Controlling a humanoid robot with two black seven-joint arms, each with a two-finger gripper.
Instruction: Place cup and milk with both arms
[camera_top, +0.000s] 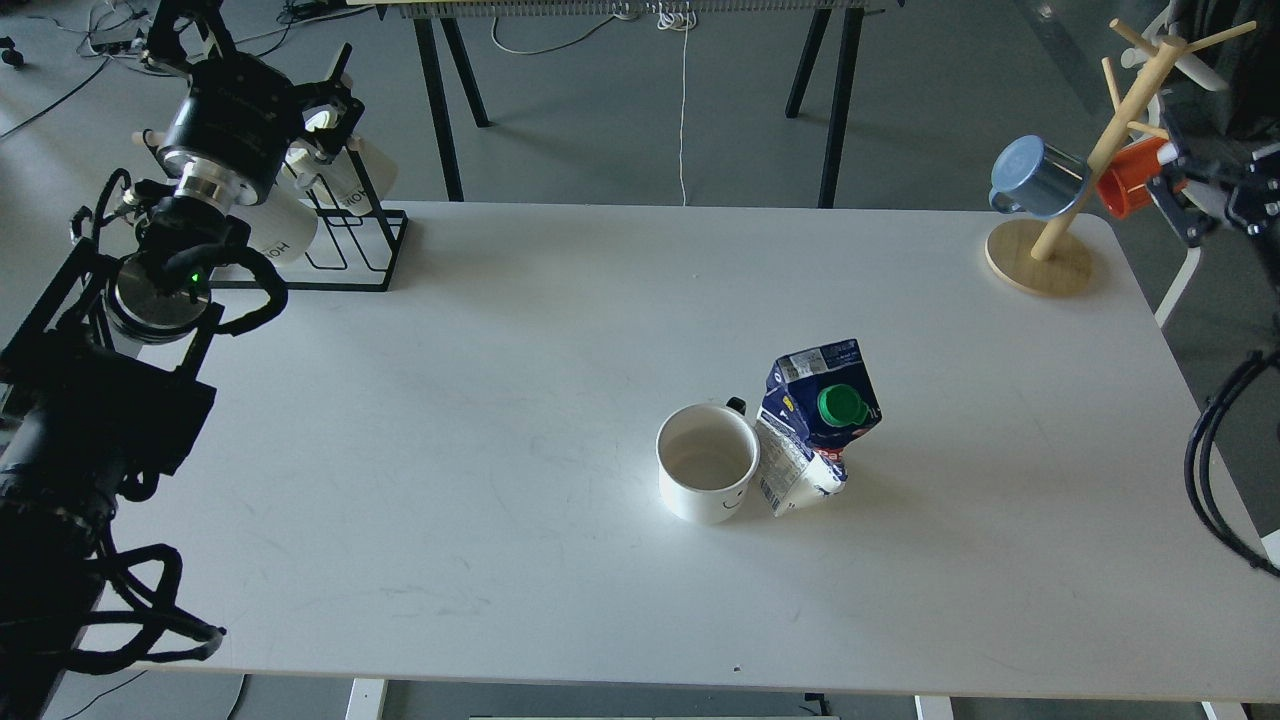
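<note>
Left gripper (325, 105) upper left, right gripper (1190, 205) upper right: finger state unclear. White smiley ceramic mug (706, 474) touches dented blue-white milk carton (815, 425) mid-table; placing looks done.

On our white worktop (480, 420) we see the cup (706, 475) touching the milk (815, 425) (mid-right), a black wire rack (350, 250) far-left, a wooden mug tree (1040, 262) far-right.

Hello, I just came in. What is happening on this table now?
Nothing is being handled at this moment. The cup and the milk carton stand side by side on the white table, right of its middle. The left gripper is up by the wire rack at the far left corner; the right gripper is near the wooden mug tree.
</note>
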